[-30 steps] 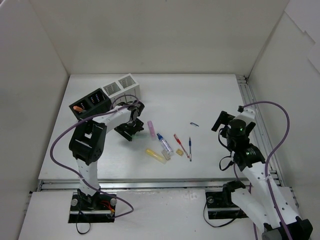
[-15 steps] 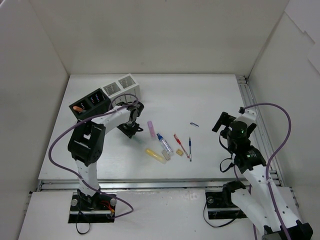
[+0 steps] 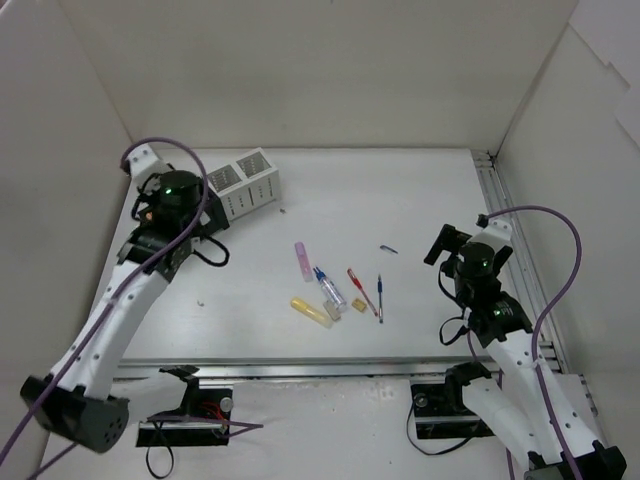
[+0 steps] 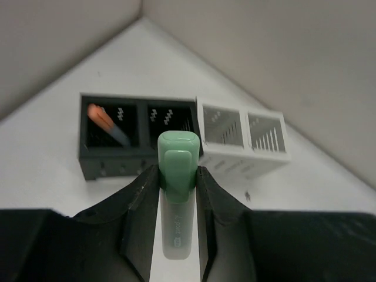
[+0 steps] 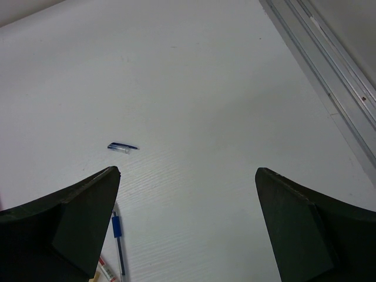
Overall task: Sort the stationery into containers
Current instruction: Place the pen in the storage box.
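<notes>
My left gripper is shut on a green highlighter and holds it, cap forward, in the air in front of the black organiser. An orange highlighter stands in that organiser's left compartment. The white mesh organiser touches its right side and also shows in the top view. In the top view the left arm hides the black organiser. A pink highlighter, clear-blue pen, yellow highlighter, red pen, blue pen and tan eraser lie mid-table. My right gripper is open and empty.
A small blue pen cap lies alone ahead of the right gripper, and it shows in the top view. A metal rail runs along the table's right edge. White walls close in the back and both sides.
My left arm has risen from the table near the pink highlighter and swung back left to the organisers. The right arm has barely moved.
</notes>
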`<state>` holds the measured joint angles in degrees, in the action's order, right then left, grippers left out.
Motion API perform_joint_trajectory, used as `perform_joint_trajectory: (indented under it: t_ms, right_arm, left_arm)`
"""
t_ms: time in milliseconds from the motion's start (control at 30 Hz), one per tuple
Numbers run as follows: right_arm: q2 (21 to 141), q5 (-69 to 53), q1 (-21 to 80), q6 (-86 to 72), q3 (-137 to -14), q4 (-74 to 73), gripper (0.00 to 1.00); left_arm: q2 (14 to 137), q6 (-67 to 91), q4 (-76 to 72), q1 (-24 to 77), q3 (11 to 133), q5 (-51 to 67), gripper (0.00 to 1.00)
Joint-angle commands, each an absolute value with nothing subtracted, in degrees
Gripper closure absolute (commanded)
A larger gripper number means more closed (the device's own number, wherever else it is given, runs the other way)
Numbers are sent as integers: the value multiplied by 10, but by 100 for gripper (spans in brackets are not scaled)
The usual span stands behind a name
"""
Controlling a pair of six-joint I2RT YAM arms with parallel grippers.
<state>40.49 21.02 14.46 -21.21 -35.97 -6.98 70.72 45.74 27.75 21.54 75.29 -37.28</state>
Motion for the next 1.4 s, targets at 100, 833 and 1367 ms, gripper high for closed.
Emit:
perform_joint_trajectory:
  t_ms: [100,833,1367]
  right_arm:
    - [410,226,151,-205,-361,-25,2]
    - [458,243,153,-198,-368,-19,2]
    - [439,241,154,-204,-361,-20,2]
  left_arm:
    - [606,90,5,127,645,-354,96]
    - [854,237,-117,-27,659,-361,87]
    - [804,306,-117,-8,578,-378,34]
